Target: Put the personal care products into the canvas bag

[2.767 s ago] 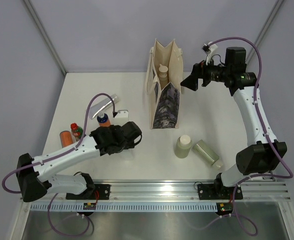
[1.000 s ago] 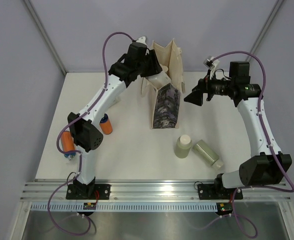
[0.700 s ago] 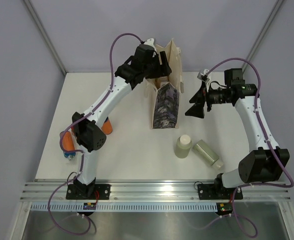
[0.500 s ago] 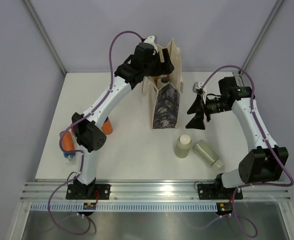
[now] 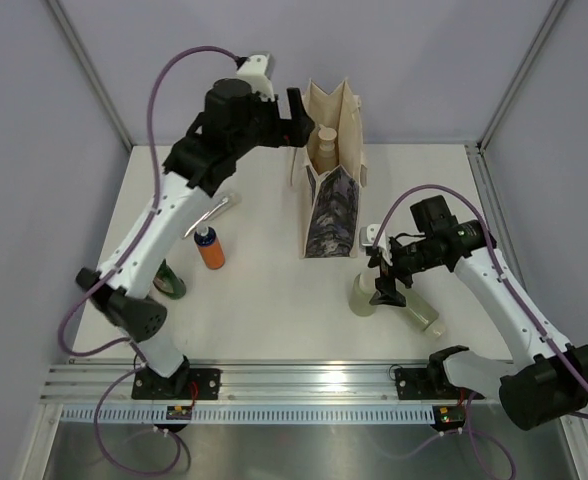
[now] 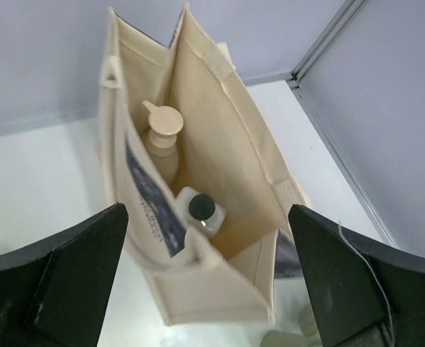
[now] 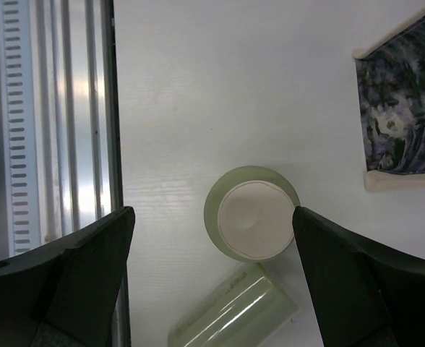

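Observation:
The canvas bag (image 5: 329, 205) stands upright at the back centre. In the left wrist view the canvas bag (image 6: 227, 144) holds a beige pump bottle (image 6: 162, 130) and a clear black-capped bottle (image 6: 202, 210). My left gripper (image 5: 292, 112) hovers open by the bag's top left; in its own view the left gripper (image 6: 209, 282) is empty. My right gripper (image 5: 379, 275) hangs open over an upright pale-green cylinder (image 5: 364, 293). From the wrist, that cylinder (image 7: 252, 212) sits between the right gripper's (image 7: 212, 275) fingers, untouched. A second cylinder (image 5: 417, 307) lies beside it.
An orange bottle (image 5: 210, 248), a green bottle (image 5: 169, 282) partly behind the left arm and a silver tube (image 5: 212, 212) are on the table's left half. The metal rail (image 7: 53, 123) runs along the near edge, close to the cylinders.
The left gripper opened, left the clear bottle in the bag and drew back to the left. The right arm swung from beside the bag down over the upright cylinder.

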